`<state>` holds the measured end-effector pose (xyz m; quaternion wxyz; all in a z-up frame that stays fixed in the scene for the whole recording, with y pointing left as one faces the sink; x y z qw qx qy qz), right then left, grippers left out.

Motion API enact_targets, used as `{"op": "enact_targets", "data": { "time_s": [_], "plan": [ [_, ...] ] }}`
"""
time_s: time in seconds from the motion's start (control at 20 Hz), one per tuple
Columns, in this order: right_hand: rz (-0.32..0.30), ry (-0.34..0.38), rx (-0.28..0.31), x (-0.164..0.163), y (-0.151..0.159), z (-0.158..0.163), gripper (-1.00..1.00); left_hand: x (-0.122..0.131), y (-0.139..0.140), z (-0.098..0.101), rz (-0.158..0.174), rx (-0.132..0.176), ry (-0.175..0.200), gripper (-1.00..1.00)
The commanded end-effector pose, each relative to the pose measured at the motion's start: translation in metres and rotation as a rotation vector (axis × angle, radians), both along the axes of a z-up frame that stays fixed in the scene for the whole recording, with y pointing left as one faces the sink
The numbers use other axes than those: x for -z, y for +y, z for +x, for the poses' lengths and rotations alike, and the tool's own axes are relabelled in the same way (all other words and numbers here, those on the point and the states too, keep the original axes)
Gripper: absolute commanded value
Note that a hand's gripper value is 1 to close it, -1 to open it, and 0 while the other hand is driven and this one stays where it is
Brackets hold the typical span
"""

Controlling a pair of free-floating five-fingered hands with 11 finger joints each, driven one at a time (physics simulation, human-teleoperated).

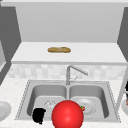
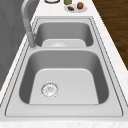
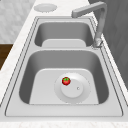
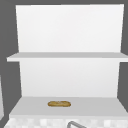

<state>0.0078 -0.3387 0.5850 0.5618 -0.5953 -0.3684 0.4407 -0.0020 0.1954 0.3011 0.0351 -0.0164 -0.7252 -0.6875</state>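
My left hand point(image 1: 38, 115) hangs low at the front of the left basin, over the sink's point(image 1: 25, 95) front rim. It holds nothing that I can see. Just to its right a big red ball point(image 1: 67, 114) sits in front of the divider between the basins. A small red tomato point(image 1: 82, 108) point(image 3: 66, 80) lies on a white plate point(image 1: 91, 107) point(image 3: 82, 92) in the right basin. A brown loaf of bread point(image 1: 59, 49) point(image 4: 59, 103) rests on the lower shelf above the sink.
The faucet point(image 1: 68, 73) point(image 2: 27, 22) point(image 3: 98, 22) stands behind the divider, its spout over the right basin. The left basin has a drain point(image 2: 50, 89). A white plate point(image 1: 3, 110) point(image 3: 45, 7) lies on the left counter. A plate with food point(image 2: 75, 8) and a bottle point(image 2: 67, 2) stand on the right counter.
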Motion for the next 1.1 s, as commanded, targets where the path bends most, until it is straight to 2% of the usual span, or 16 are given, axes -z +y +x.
{"op": "enact_targets", "data": {
  "time_s": [0.0,0.15,0.3,1.05],
  "plan": [
    [0.031,0.005,0.028,0.003,0.021,0.017,-1.00,0.000,0.000,0.000,0.000,0.000,0.000,0.00],
    [0.038,-0.001,0.087,0.002,0.028,0.028,-1.00,0.000,0.000,0.000,0.000,0.000,0.000,0.00],
    [0.036,-0.002,0.106,0.002,0.037,0.037,-1.00,0.000,0.000,0.000,0.000,0.000,0.000,0.00],
    [0.043,-0.014,0.121,0.006,0.091,0.082,-1.00,0.000,0.000,0.000,0.000,0.000,0.000,0.00]
  ]
}}
